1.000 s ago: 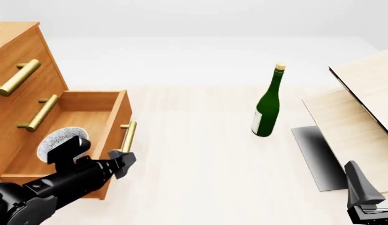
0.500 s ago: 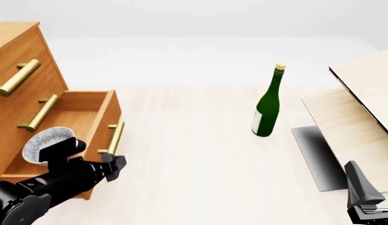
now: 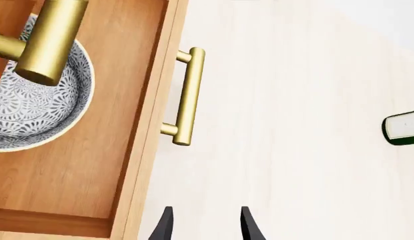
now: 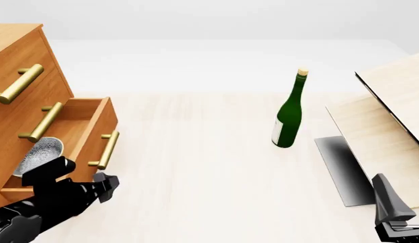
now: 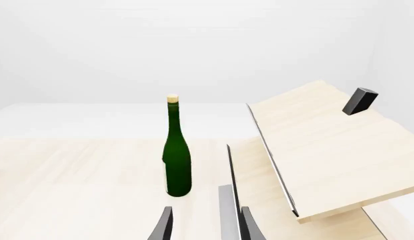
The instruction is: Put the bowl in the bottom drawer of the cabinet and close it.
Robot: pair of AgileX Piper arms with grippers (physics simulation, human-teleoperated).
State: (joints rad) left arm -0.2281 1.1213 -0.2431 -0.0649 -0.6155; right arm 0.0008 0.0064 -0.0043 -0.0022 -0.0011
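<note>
So the bowl point(image 4: 37, 155) is sitting inside the bottom drawer point(image 4: 87, 132) of the cabinet point(image 4: 23, 76), and that drawer is only partly pulled out, with its short brass handle point(image 4: 104, 150) facing the table. In the left wrist view you can see the bowl point(image 3: 33, 102) resting on the drawer floor, patterned inside, partly hidden under the end of a longer brass handle point(image 3: 50, 42) from a drawer above. The left gripper point(image 4: 104, 185) is just in front of the drawer, below the short handle, and its two fingertips point(image 3: 165, 227) are spread apart with nothing between them, so the jaws are released and not touching the handle from what I can see. The right gripper point(image 5: 203, 227) is way over on the other side, low in the front view's right corner, also parted and empty, pointing toward the green bottle point(image 4: 289, 114) and the pale wood boards point(image 4: 388, 121). The bottle stands upright on the table point(image 4: 209, 172), well apart from the cabinet.
</note>
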